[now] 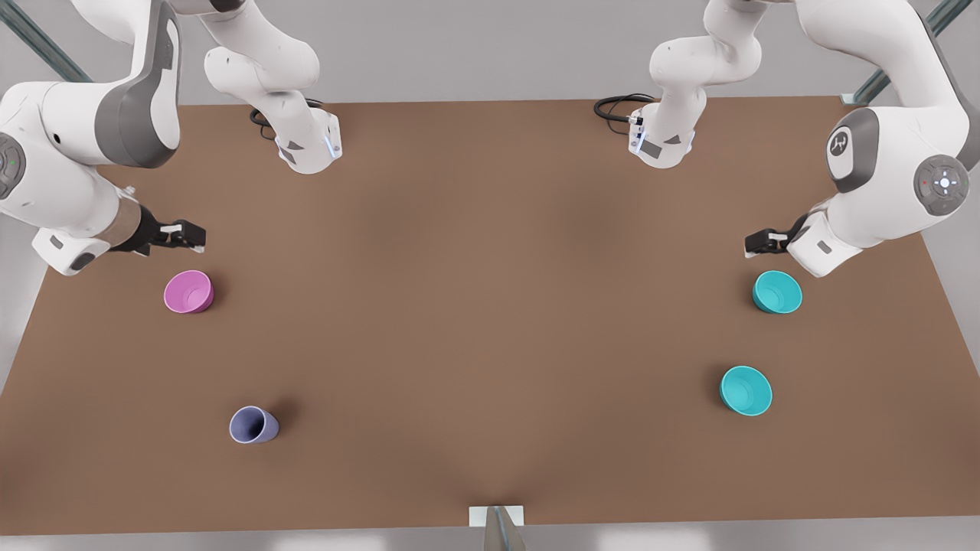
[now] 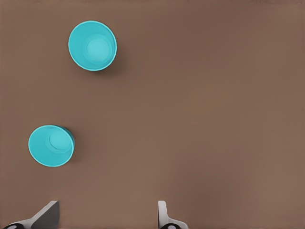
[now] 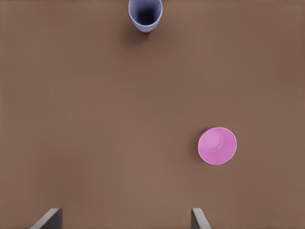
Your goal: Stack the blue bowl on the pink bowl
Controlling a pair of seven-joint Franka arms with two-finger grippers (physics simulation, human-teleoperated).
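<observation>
Nothing is stacked yet: all vessels stand upright and apart on the brown tabletop [image 1: 490,306]. The pink bowl [image 1: 188,291] sits at the front view's left, just below the right pincer [image 1: 190,236], whose fingers [image 3: 47,219] stand wide with nothing between them. Two look-alike teal bowls sit at the front view's right; the blue bowl [image 1: 777,292] nearest the left pincer [image 1: 756,243] is the likelier candidate, the other teal bowl [image 1: 746,390] lying farther off. The left pincer's fingers [image 2: 44,215] are likewise spread wide and empty, hovering above the tabletop. A lavender cup [image 1: 253,425] stands well clear and plays no part. Judgement: the arms are poised for approach; the blue bowl need not cross the whole tabletop.
</observation>
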